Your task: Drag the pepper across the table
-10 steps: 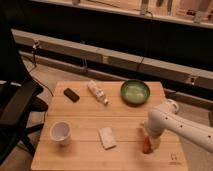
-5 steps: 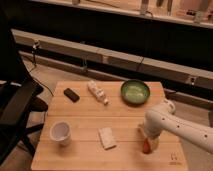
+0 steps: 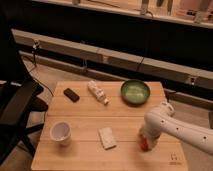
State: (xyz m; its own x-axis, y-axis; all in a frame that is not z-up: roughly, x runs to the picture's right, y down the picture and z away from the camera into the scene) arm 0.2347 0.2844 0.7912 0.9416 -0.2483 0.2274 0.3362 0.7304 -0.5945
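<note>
The small red-orange pepper (image 3: pixel 144 144) lies on the light wooden table (image 3: pixel 90 120) near its front right, mostly hidden under my arm. My gripper (image 3: pixel 145 138) comes down on the pepper from the white arm (image 3: pixel 172 125) that enters from the right. Only a bit of red shows below the gripper.
A green bowl (image 3: pixel 135 92) sits at the back right. A clear plastic bottle (image 3: pixel 98 92) lies at the back middle, a black object (image 3: pixel 71 94) at the back left. A white cup (image 3: pixel 61 132) stands front left, a white block (image 3: pixel 106 138) front middle. An office chair (image 3: pixel 17 107) is to the left.
The gripper and pepper have stayed about where they were; at most a slight shift to the left.
</note>
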